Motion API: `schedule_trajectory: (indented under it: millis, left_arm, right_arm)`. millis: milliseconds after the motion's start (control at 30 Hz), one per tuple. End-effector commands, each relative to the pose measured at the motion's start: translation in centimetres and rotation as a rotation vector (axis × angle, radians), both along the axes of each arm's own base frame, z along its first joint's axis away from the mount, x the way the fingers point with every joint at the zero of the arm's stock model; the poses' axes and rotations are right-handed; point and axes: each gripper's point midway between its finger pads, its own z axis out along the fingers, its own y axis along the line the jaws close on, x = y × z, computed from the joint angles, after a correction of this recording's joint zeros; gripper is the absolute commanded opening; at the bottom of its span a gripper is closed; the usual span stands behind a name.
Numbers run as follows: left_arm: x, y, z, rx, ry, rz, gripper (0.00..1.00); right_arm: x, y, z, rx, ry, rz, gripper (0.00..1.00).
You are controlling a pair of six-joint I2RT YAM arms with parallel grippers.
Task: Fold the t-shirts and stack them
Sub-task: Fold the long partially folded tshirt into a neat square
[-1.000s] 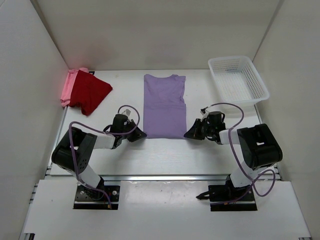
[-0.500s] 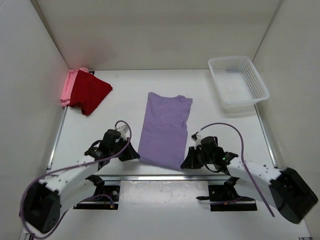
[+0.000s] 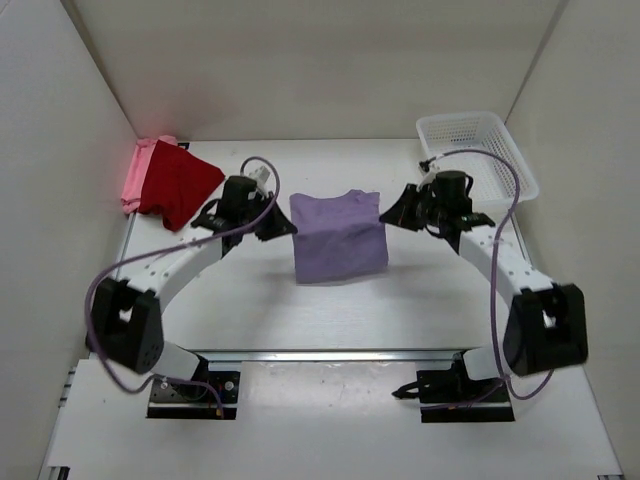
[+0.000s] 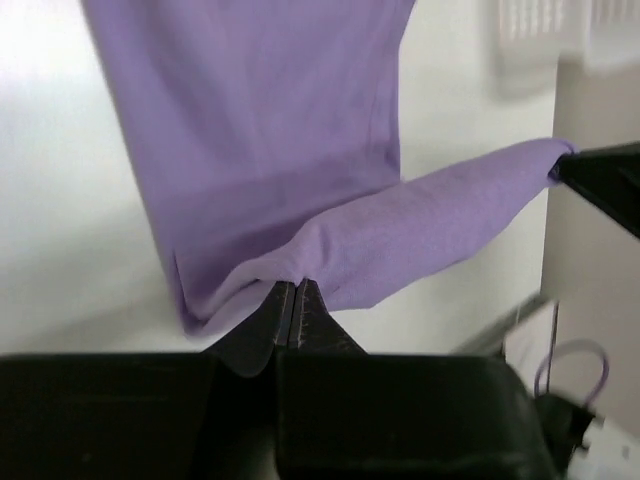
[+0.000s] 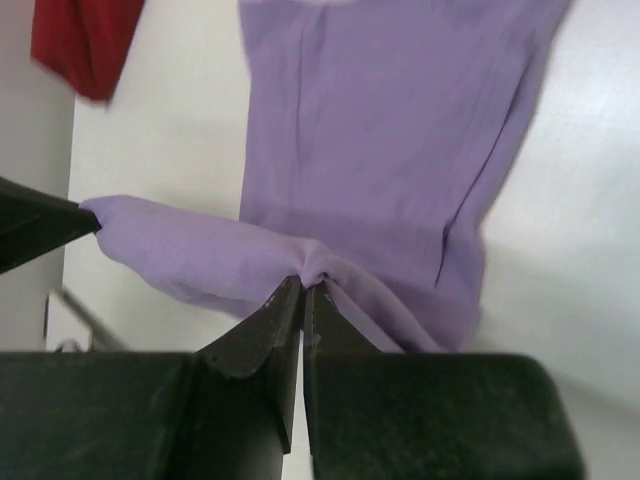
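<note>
The purple shirt (image 3: 338, 240) lies mid-table, its hem raised and doubled back over it. The red shirt (image 3: 178, 183) lies crumpled over the pink shirt (image 3: 133, 180) at the far left corner.

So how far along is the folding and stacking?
Nothing looks finished. In hand: the left gripper and right gripper each pinch a hem corner of the lavender shirt, holding it raised over the half lying flat, mid-fold. Left: finishing this fold, then the dark red shirt and pink shirt, heaped in the far-left corner, and stacking all three.

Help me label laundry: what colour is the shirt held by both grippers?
The shirt is plain lavender; top external view shows it best.
</note>
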Motion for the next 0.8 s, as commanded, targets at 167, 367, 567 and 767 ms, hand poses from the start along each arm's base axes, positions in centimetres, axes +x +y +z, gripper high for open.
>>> schedule_trajectory:
  millis: [167,367,567,767]
  left_arm:
    - [14.4,1.0,1.2,0.06,-0.114,0.198,0.0]
    - [19.8,4.0,-0.3,0.055,-0.116,0.327,0.0]
    - [23.5,2.7,-2.6,0.022,-0.114,0.301,0.08]
    - [24.5,5.5,-2.2,-0.001,-0.135,0.378,0.22]
  right_arm:
    - [13.0,-1.5,-1.4,-0.035,-0.019,-0.014,0.0]
    - [20.2,-0.4,-1.9,-0.061,-0.034,0.013,0.0]
    - [25.1,-1.2,-3.8,-0.052,0.008,-0.036,0.0]
    - [27.7,-0.4,-1.1,-0.047,-0.077,-0.007,0.24]
